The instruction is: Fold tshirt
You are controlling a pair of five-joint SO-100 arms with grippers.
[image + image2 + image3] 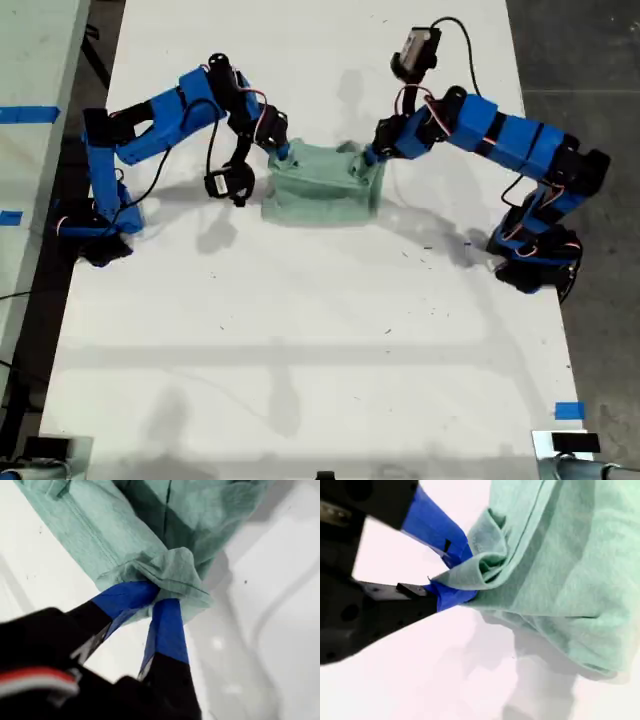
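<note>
The pale mint-green tshirt point(322, 186) lies bunched in the middle of the white table point(300, 340), its far edge lifted at two corners. In the first wrist view my first gripper point(160, 594) is shut on a puckered fold of the tshirt point(125, 535), its blue fingers point(167, 630) pinching the cloth. My second gripper point(456, 577) is likewise shut on a gathered corner of the tshirt point(560, 580). In the exterior view one arm's gripper point(283, 153) holds the shirt's corner toward that view's left and the other arm's gripper point(369, 157) the corner toward its right. Which arm is which I cannot tell.
The blue arms' bases stand at the table's edges at the exterior view's left point(95, 235) and right point(535, 262). Blue tape point(568, 410) marks the near corner at that view's right. Dark floor point(590, 60) lies beyond the table.
</note>
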